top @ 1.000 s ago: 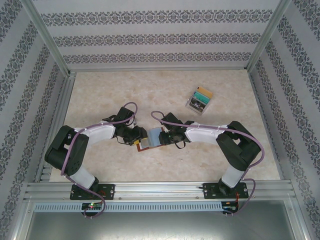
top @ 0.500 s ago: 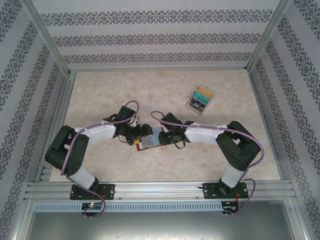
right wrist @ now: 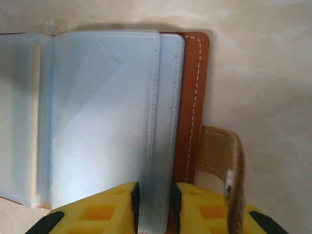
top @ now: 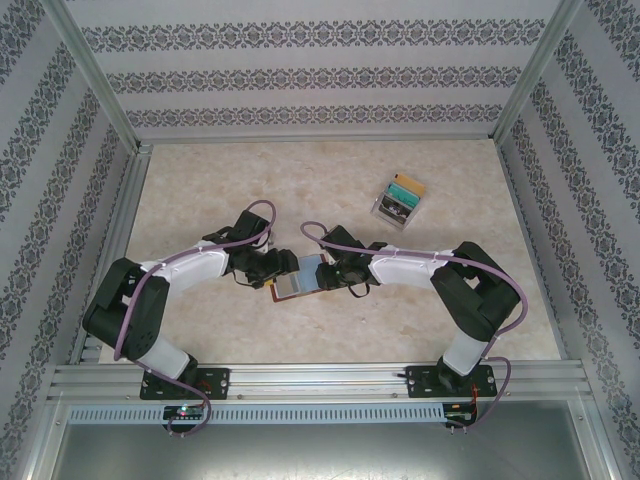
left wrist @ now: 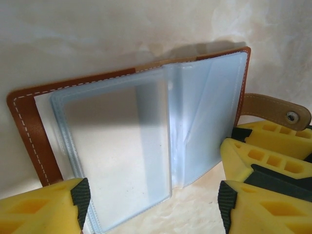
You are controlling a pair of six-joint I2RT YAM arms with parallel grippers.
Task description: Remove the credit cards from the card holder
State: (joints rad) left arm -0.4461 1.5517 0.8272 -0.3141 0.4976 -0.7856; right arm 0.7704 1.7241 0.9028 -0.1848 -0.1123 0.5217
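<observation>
The brown leather card holder [top: 311, 270] lies open on the table between both arms, its pale blue pockets facing up. In the left wrist view a grey card [left wrist: 122, 156] lies inside the left pocket of the card holder [left wrist: 29, 131]. My left gripper [left wrist: 153, 204] is open, its fingers wide apart on either side of the card's near end. My right gripper [right wrist: 155, 204] is partly open at the pocket edge of the card holder [right wrist: 192, 97], beside the snap tab [right wrist: 219, 151]. A thin tan card edge [right wrist: 34, 122] shows inside another pocket.
A clear plastic box with coloured cards [top: 398, 198] stands at the back right. Patterned walls and metal rails enclose the marble-look table [top: 220, 190]. My left gripper [top: 283, 266] and right gripper [top: 322, 276] nearly meet over the wallet.
The left arm rose a little over the wallet's near-left side, and the grey card is still inside the wallet. The right arm stayed put.
</observation>
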